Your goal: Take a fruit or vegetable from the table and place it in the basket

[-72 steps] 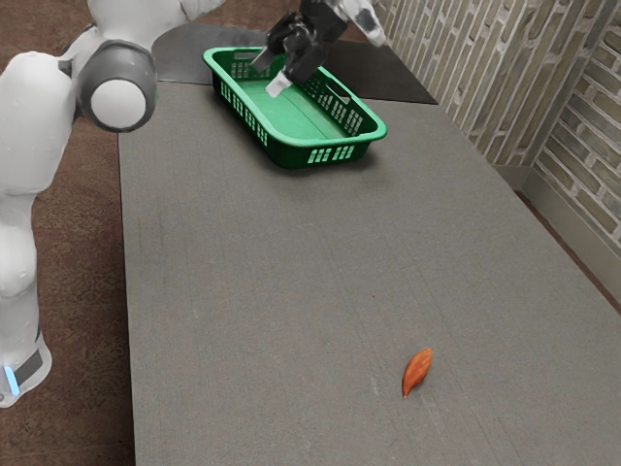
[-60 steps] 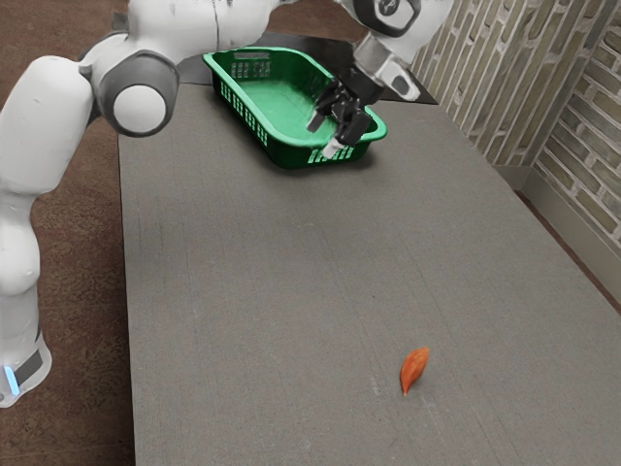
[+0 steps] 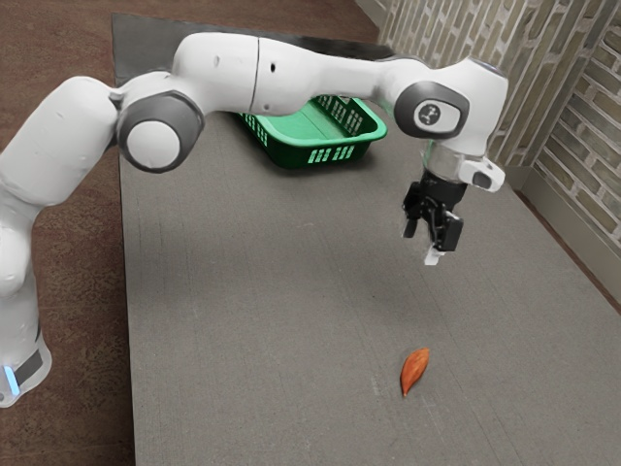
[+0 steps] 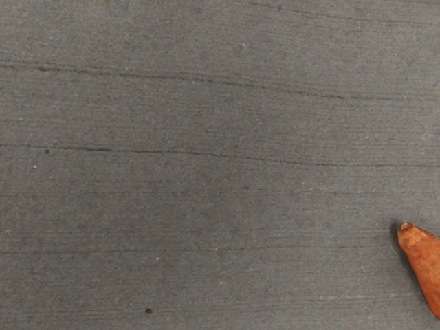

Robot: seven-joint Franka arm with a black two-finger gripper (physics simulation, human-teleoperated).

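Risking a missed yam
My fingers are hanging apart, the yam lying nearer on the surface; descending uncentred is risking one tip rolling it.

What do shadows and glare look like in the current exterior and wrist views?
Exterior view: soft light, a faint shadow on the table beside the green basket, no harsh glare on the white arm; wrist view: the tabletop looks matte and fairly evenly lit, with a narrow dark shadow hugging the orange vegetable.
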